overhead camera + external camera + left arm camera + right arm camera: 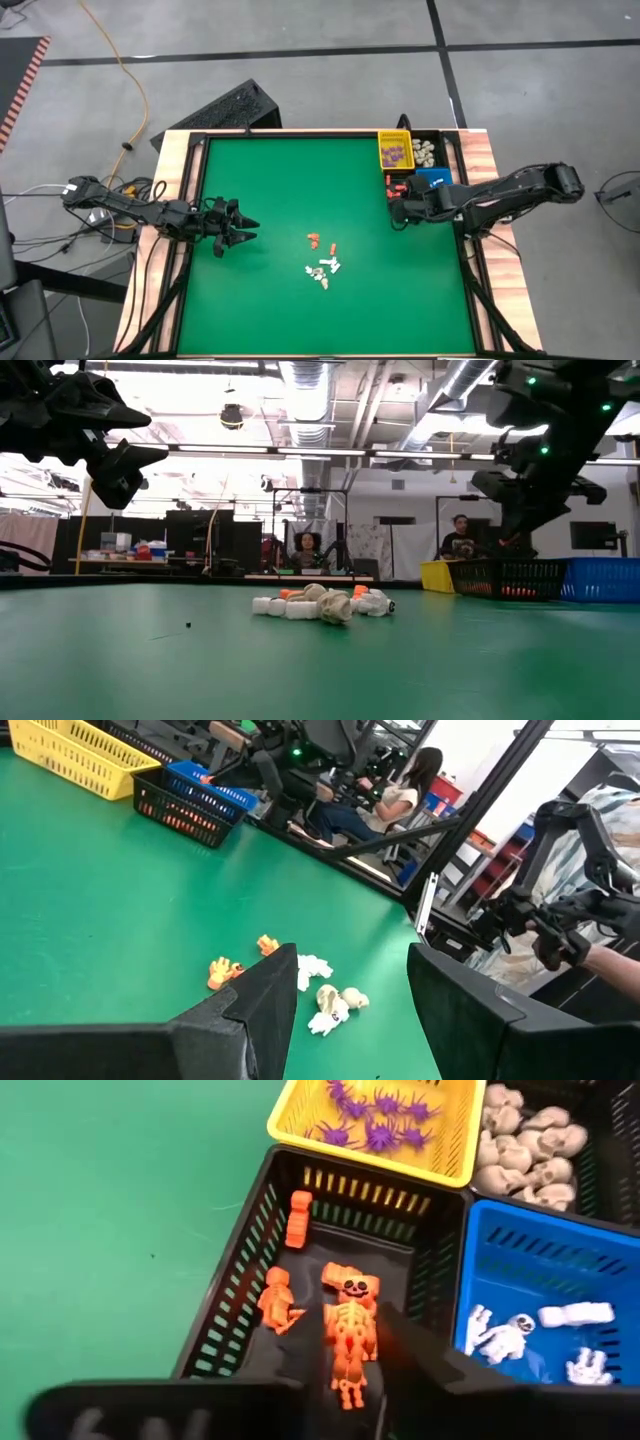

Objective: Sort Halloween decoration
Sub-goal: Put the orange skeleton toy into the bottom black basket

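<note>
- Over the black bin [300, 1280] at the far right corner of the green tabletop [300, 200], the right hand [397, 211] hangs with an orange skeleton figure [350, 1342] between its fingers; whether they grip it or have let go I cannot tell
- Judged step: dropping an orange piece in with the other orange ones; the yellow bin [440, 1140] holds purple spiders [375, 1120], the blue bin [540, 1280] white skeletons [505, 1335], and cream skulls [525, 1150] fill a further bin
- Lengthwise, the skeleton runs from the bin's middle toward the hand, skull end pointing away from the wrist
- Near the tabletop's left edge, the left hand [232, 229] waits with fingers spread, holding nothing
- Mid-tabletop, unsorted pieces remain: a few orange ones [320, 241] and a small white cluster [322, 270] just beside them
- Next likely calls for lifting clear of the bin, then reaching back to that pile
</note>
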{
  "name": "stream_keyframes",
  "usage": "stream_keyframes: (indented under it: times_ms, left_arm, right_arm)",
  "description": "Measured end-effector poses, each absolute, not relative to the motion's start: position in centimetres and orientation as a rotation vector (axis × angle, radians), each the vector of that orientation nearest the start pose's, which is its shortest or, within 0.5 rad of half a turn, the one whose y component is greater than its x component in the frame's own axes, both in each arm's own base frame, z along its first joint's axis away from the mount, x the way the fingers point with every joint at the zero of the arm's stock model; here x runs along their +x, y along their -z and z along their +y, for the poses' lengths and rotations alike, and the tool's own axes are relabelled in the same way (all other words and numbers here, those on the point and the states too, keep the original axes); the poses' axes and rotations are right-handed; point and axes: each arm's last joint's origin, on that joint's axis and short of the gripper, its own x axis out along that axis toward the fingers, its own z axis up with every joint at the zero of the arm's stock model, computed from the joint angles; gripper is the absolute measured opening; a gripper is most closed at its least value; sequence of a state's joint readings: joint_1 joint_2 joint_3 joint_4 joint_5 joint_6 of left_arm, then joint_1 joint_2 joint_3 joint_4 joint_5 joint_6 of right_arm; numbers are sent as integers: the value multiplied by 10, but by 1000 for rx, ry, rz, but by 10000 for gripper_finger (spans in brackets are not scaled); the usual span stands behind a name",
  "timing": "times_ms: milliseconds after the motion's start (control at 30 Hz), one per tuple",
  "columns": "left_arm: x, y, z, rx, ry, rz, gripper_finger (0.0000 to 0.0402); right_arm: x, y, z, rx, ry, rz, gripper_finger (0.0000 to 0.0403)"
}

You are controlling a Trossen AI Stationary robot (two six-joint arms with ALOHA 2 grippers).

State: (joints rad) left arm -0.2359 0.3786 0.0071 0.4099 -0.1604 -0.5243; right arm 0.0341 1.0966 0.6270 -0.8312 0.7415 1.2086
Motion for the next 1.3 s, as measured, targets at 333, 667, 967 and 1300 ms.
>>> stream_keyframes:
  times_ms: [333,667,967,1300]
  left_arm:
    - [119,-172,-24,-531,92,-15,180]
    - [119,-172,-24,-511,90,-16,180]
    - [119,-172,-24,-516,99,-13,180]
    - [119,-172,-24,-518,101,-12,180]
  right_arm:
    - [188,-201,-20,560,1071,583,246]
    - [257,-203,43,489,546,320,235]
    - [303,-142,90,526,530,371,228]
    - [338,-132,112,497,621,384,228]
